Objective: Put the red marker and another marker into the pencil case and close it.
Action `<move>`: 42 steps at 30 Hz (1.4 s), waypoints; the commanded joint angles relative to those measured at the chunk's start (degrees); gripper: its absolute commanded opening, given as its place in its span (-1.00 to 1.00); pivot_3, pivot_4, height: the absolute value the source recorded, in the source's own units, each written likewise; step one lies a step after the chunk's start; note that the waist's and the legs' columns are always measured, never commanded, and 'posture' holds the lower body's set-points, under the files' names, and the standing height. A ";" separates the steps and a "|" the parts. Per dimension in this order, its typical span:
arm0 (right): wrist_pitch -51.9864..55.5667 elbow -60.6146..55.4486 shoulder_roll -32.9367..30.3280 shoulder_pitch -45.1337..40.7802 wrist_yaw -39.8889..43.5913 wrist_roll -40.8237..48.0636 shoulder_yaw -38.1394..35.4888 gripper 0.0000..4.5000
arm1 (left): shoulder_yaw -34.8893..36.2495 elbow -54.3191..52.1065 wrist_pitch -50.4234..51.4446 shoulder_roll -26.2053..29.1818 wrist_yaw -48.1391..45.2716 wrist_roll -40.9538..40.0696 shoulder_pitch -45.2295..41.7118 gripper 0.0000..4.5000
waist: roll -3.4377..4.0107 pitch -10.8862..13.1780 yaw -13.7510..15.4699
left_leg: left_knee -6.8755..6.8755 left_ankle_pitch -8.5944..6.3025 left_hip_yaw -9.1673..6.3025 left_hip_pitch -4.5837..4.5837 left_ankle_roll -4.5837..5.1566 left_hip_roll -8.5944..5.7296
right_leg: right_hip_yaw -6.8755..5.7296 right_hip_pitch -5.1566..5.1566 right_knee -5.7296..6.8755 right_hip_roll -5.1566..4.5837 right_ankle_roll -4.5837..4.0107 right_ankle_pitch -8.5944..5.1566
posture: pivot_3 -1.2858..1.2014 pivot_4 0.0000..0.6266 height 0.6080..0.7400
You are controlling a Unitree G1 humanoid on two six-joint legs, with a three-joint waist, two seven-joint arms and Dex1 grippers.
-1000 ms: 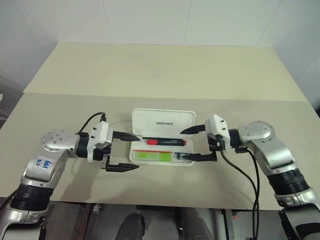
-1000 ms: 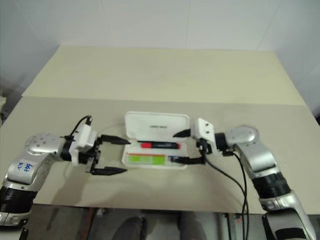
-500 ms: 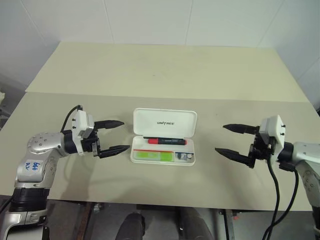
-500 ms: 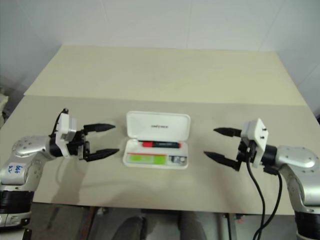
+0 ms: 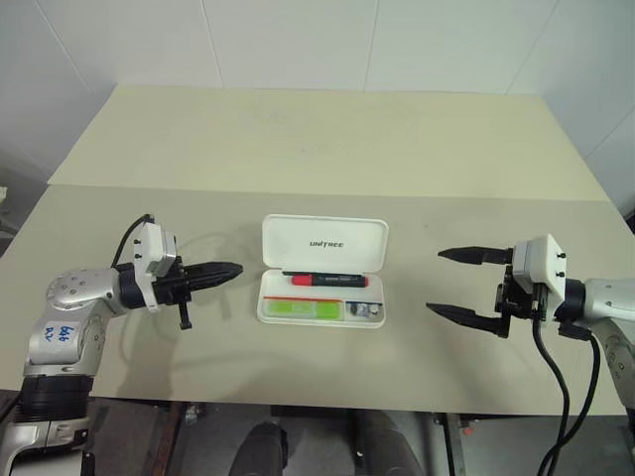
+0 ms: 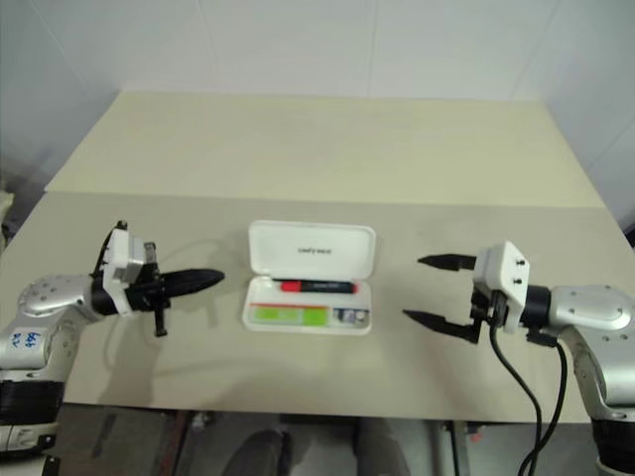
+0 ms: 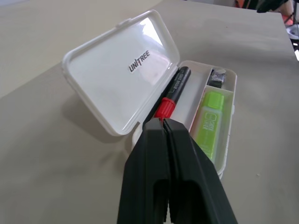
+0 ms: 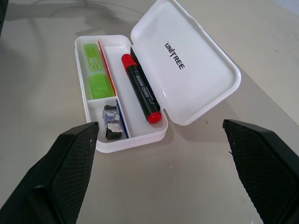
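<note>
From the head camera, the pencil case (image 5: 322, 270) lies open at the middle of the beige tabletop (image 5: 327, 149), its lid standing up toward twelve o'clock; the red marker (image 5: 324, 281) lies lengthwise in the far compartment, just under the lid, and the lime-green marker (image 5: 303, 308) lies in the near compartment, with a small grey piece (image 5: 365, 310) in the little pocket at its three o'clock end; the left gripper (image 5: 230, 270) hovers at nine o'clock of the case, apart from it, jaws pressed together on nothing and aimed at the case; the right gripper (image 5: 451, 283) hangs at three o'clock, well apart from the case, jaws spread wide and empty.

From the left wrist, the two black fingers (image 7: 154, 168) meet tip to tip with nothing between them; past them the case stands open, the red marker's cap nearest, the green marker alongside in its own compartment.

From the right wrist, two wide-set pads (image 8: 70, 168) frame the open case; UNITREE reads on the lid (image 8: 187, 60); both markers lie inside, parted by a thin divider.
</note>
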 commanded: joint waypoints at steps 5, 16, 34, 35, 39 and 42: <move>3.16 -3.21 -0.45 -5.04 -2.02 3.31 0.81 1.00 | 9.88 1.99 2.12 -4.93 13.22 -5.31 -4.25 -0.99 | -0.05 -0.02 0.01 | 0.11 0.01 -0.04 -0.02 -0.01 0.00 | -0.02 0.00 0.05 -0.03 0.01 0.03 | 0.03 -0.52 1.00; 10.76 -7.46 1.96 -11.42 -6.93 11.82 0.78 1.00 | 5.46 11.07 2.40 -7.02 20.97 0.65 -11.06 -0.99 | -0.05 -0.02 0.09 | 0.05 0.02 -0.05 -0.01 -0.02 -0.04 | -0.03 0.00 0.02 -0.04 0.01 0.04 | 0.03 -0.52 1.00; 10.73 -10.12 2.73 -8.49 -10.18 12.35 1.48 1.00 | -5.94 21.68 5.45 -14.96 18.77 6.00 -21.17 -0.99 | -0.07 -0.03 1.43 | 0.08 0.02 -0.09 -0.28 -0.01 -0.06 | -0.09 -0.16 -0.03 0.00 0.05 0.07 | 0.03 -0.52 1.00; 10.51 -10.07 2.83 -8.41 -10.24 12.32 1.52 1.00 | -6.24 21.95 5.30 -15.26 18.65 6.28 -21.55 -0.99 | -0.07 -0.03 1.45 | 0.09 0.03 -0.10 -0.28 -0.02 -0.06 | -0.10 -0.16 -0.03 0.00 0.05 0.07 | 0.03 -0.52 1.00; 9.86 -9.90 3.13 -8.08 -10.36 12.09 1.67 1.00 | -6.73 21.66 3.96 -16.39 16.65 6.29 -22.33 -0.99 | -0.07 -0.03 1.46 | 0.14 0.04 -0.10 -0.28 -0.01 -0.07 | -0.09 -0.15 -0.01 -0.02 0.05 0.07 | 0.03 -0.52 1.00; 9.36 -9.88 3.44 -7.78 -10.56 11.85 1.67 1.00 | -7.20 20.78 3.38 -16.51 14.73 6.07 -22.23 -0.99 | -0.07 -0.03 1.43 | 0.13 0.05 -0.10 -0.28 -0.01 -0.07 | -0.10 -0.16 0.00 -0.01 0.05 0.07 | 0.03 -0.52 1.00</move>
